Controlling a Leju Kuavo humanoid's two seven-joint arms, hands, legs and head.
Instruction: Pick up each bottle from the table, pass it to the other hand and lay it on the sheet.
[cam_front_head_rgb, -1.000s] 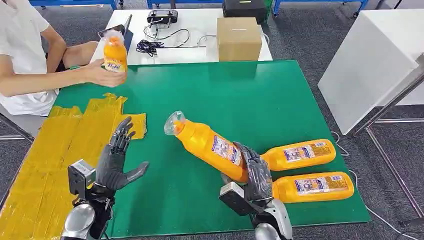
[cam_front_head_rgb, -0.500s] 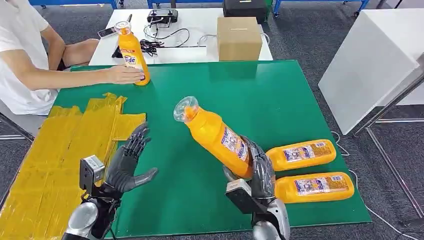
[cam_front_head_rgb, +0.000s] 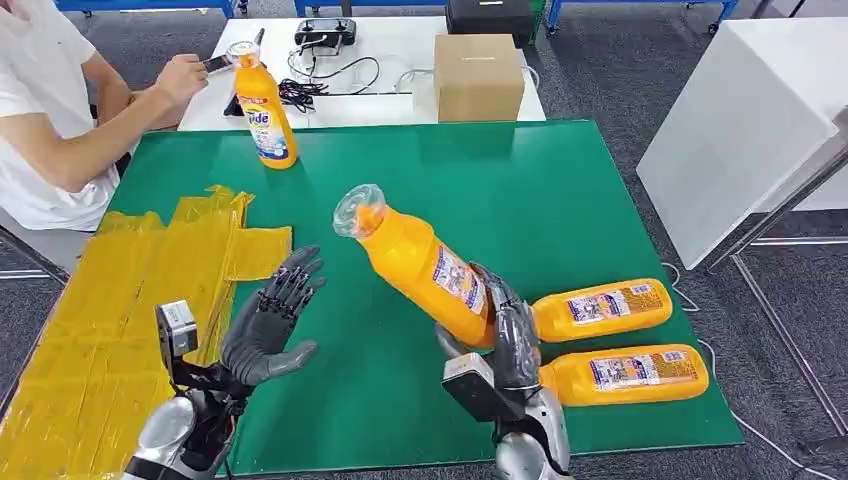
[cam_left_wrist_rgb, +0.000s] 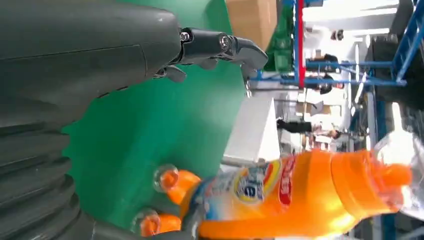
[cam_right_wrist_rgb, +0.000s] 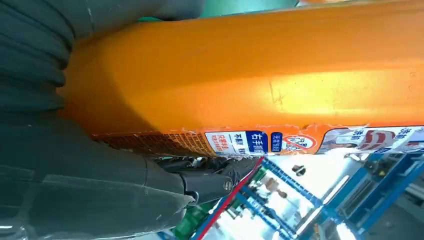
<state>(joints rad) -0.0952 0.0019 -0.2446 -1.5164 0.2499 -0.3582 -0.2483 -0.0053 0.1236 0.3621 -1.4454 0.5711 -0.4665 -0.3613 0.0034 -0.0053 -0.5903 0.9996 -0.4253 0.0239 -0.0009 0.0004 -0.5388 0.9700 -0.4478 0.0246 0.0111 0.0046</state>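
Note:
My right hand (cam_front_head_rgb: 505, 335) grips an orange bottle (cam_front_head_rgb: 420, 262) by its base and holds it tilted above the green mat, its clear cap pointing up and to the left. The same bottle (cam_right_wrist_rgb: 260, 75) spans the right wrist view, and the bottle (cam_left_wrist_rgb: 310, 195) also appears in the left wrist view. My left hand (cam_front_head_rgb: 272, 322) is open, fingers spread, a little left of the bottle and apart from it. Two more orange bottles (cam_front_head_rgb: 600, 308) (cam_front_head_rgb: 630, 372) lie on the mat at the right. Another bottle (cam_front_head_rgb: 262, 105) stands upright at the far left. The yellow sheet (cam_front_head_rgb: 120, 300) covers the table's left side.
A person in a white shirt (cam_front_head_rgb: 40, 120) sits at the far left, hand (cam_front_head_rgb: 185, 72) raised near the standing bottle. Behind the green mat (cam_front_head_rgb: 520, 200) a white table holds a cardboard box (cam_front_head_rgb: 478, 76) and cables. A white table (cam_front_head_rgb: 740, 120) stands to the right.
The person set the bottle upright at the far left of the mat and withdrew the hand. My right hand raised its bottle steeper. My left hand moved right, towards the bottle.

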